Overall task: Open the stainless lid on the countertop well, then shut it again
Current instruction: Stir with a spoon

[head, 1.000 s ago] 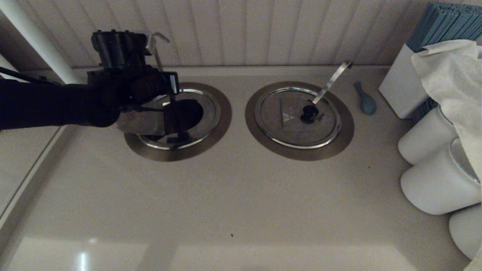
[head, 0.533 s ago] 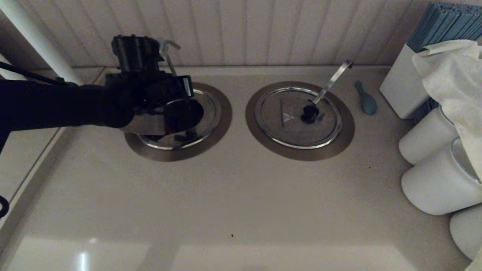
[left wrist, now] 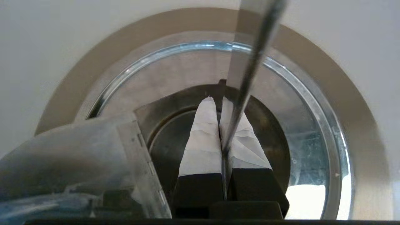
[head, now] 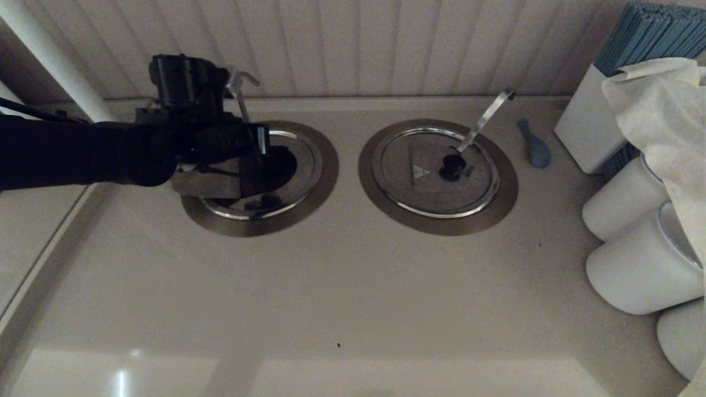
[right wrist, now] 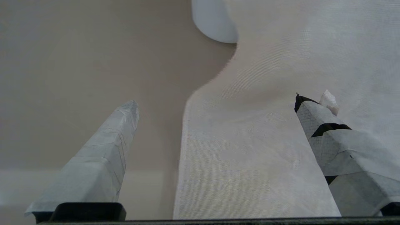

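Note:
The stainless lid [head: 207,184] hangs tilted above the left side of the countertop well, its folding flap [left wrist: 78,156] raised and covering part of the bronze ring [head: 309,212]. My left gripper [head: 270,165] is over the well, shut, and the well's dark opening sits right under its fingertips [left wrist: 207,125]. The thin hook-tipped rod [head: 241,94] rises beside the wrist, and this rod [left wrist: 253,56] crosses the fingers. The chrome rim [left wrist: 318,109] and shiny inner wall show. My right gripper [right wrist: 215,100] hangs open over a white cloth, outside the head view.
The twin lid [head: 424,187] lies closed on the right well, its flat strip handle [head: 485,118] sticking up. A blue spoon-like thing [head: 534,144], a white box [head: 587,127], white cylinders [head: 640,264] and a white cloth [head: 662,105] crowd the right. The panelled wall stands close behind.
My left arm swung to the right with the rod, then came partway back left. The rod's hook sits lower than a second ago. The twin lid has not moved.

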